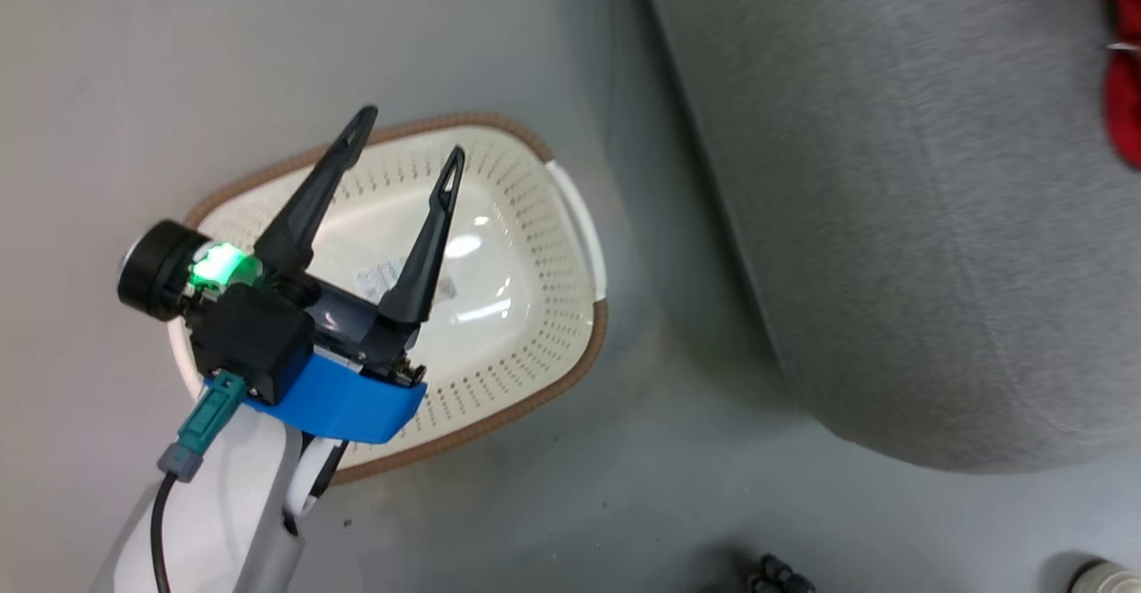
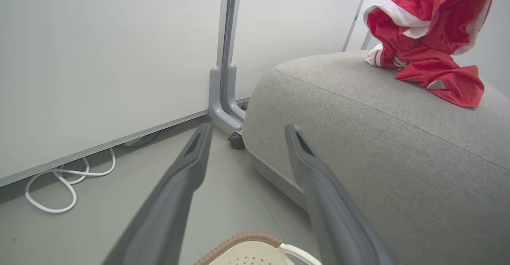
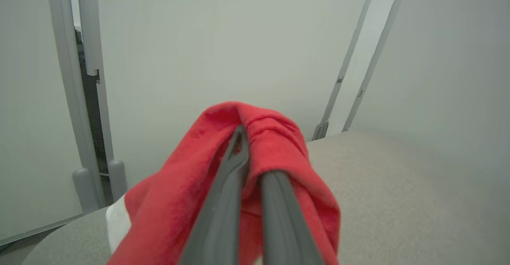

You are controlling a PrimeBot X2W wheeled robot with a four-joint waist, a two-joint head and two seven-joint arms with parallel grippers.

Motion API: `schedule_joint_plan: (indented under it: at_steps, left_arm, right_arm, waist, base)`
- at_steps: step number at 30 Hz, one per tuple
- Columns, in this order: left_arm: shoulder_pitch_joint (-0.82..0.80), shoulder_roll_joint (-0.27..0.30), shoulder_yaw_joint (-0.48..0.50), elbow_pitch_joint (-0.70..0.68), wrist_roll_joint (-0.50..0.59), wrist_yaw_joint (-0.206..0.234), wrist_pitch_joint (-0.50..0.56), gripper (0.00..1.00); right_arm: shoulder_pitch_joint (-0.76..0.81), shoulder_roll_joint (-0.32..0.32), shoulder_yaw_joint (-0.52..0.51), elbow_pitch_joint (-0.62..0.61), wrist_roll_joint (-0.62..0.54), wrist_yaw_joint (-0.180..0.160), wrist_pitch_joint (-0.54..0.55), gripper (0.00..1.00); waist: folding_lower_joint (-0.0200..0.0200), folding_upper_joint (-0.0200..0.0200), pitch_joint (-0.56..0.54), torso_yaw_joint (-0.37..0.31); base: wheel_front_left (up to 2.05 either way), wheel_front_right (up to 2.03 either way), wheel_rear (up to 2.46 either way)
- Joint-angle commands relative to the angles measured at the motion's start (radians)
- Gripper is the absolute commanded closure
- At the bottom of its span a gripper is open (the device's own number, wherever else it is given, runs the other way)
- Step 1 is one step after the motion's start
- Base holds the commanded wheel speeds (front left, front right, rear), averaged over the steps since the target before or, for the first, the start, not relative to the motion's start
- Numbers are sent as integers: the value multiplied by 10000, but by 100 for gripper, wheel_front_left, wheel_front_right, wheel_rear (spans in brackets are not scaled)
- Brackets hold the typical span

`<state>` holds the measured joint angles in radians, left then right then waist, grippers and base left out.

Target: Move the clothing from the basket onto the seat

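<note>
The right gripper (image 3: 253, 165) pinches the red clothing (image 3: 279, 145) tight, so it hangs over the grey seat (image 3: 398, 185), maybe ready to drop. The left gripper (image 1: 411, 135) hovers wide apart above the basket (image 1: 535, 245), with the seat at its 3 o'clock.

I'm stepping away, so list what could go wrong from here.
The right gripper is shut on the red garment, whose folds wrap its fingers; the cloth may cling when it opens.
The garment hangs near the rounded edge of the cushion and could slide to the floor.
The open left gripper hovers over the empty basket and could knock it.
</note>
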<state>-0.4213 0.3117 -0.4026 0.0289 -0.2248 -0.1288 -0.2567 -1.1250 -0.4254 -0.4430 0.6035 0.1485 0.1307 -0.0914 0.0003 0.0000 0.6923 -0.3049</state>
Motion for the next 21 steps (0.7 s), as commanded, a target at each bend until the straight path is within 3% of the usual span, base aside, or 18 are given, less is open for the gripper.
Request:
schedule_joint_plan:
  at_steps: [1, 6, 11, 12, 13, 14, 15, 21]
  left_arm:
    - [-267, 9, 14, -155, 30, -9, 5, 0]
    - [-378, 39, 28, -305, 38, 51, -11, 0]
    - [-278, 53, 99, -218, -55, 98, -45, 0]
    - [-271, 36, 117, -216, -94, 110, -51, 0]
    - [-271, 36, 117, -216, -94, 110, -51, 0]
    - [-272, 22, 133, -221, -117, 118, -56, 0]
    - [-279, 3, 144, -218, -121, 127, -62, 0]
    - [-268, -115, 32, -63, -215, 112, -89, 0]
  right_arm:
    - [32, -31, -158, 267, -218, 1, -140, 100]
    - [362, 237, -436, 977, -451, 1, -462, 100]
    - [462, 108, -486, 1476, -609, 1, -698, 100]
    - [454, 83, -470, 1545, -630, 1, -710, 85]
    - [454, 83, -470, 1545, -630, 1, -710, 85]
    - [440, 80, -446, 1611, -670, 1, -716, 61]
    - [403, 75, -392, 1729, -734, 1, -736, 0]
    - [370, 141, -190, 2029, -825, 1, -686, 0]
  waist:
    - [-3, 0, 897, 597]
    - [-3, 0, 1128, 725]
    - [-3, 0, 966, 794]
    - [-3, 0, 915, 792]
    - [-3, 0, 915, 792]
    - [-3, 0, 866, 787]
    - [-3, 0, 766, 770]
    - [-3, 0, 402, 750]
  base:
    - [0, 0, 0]
    - [0, 0, 0]
    - [0, 0, 0]
    - [0, 0, 0]
    - [0, 0, 0]
    - [0, 0, 0]
    - [0, 0, 0]
    - [0, 0, 0]
